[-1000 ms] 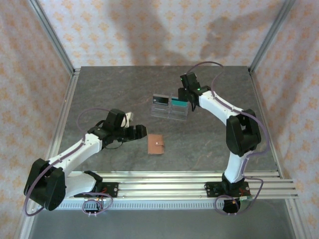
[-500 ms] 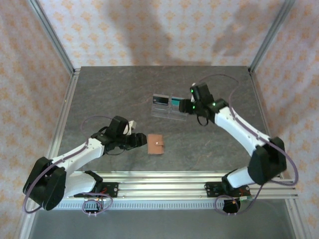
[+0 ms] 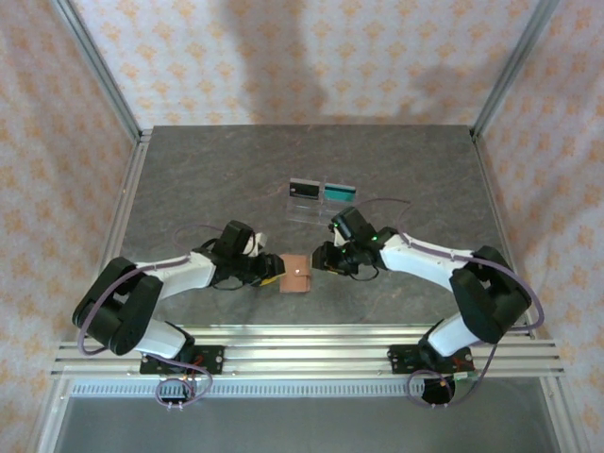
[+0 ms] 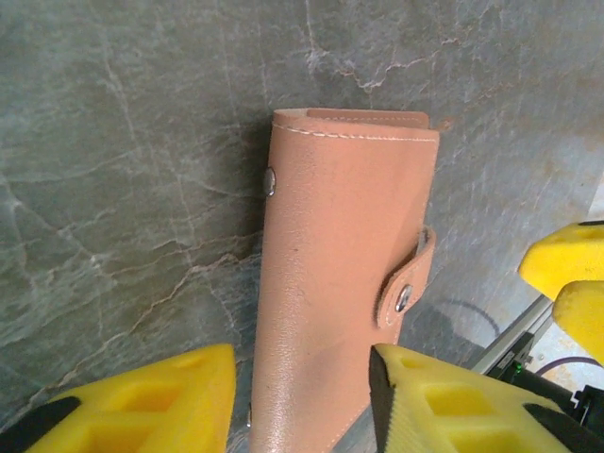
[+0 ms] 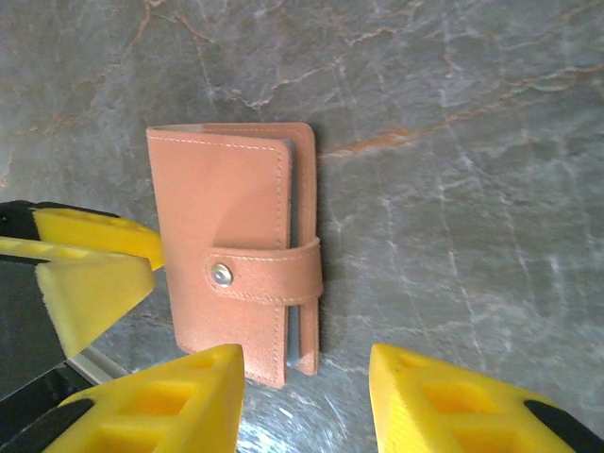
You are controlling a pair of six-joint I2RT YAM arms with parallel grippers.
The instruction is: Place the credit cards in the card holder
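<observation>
A small tan leather card holder [image 3: 297, 274] lies flat on the dark grey, vein-marbled tabletop [image 3: 189, 179], near the front edge and between the two arms. It is a folded booklet with stitched seams and rounded corners. A short strap [image 5: 283, 274] with a round metal snap [image 5: 221, 275] closes it, and pale inner sleeves peek out along its open side. The left gripper [image 4: 302, 401] reaches in from the left. Its yellow fingers are partly apart with one end of the holder between them and a clear gap on one side, so it clamps nothing. The right gripper [image 5: 307, 396] reaches in from the right, also partly apart, with a corner of the holder just inside its span, and it holds nothing. Well behind, a black card [image 3: 304, 189] and a teal card [image 3: 340, 194] stand upright in a clear plastic stand [image 3: 321, 212]. The holder looks light, soft and bendy, with a faintly grippy grain. Pinching across the folded body should steady it while the other gripper lifts the strap tip. Lying so low, it may skid on the smooth stone. The cards look stiff, thin and slick, and are best taken by their exposed top edges.
</observation>
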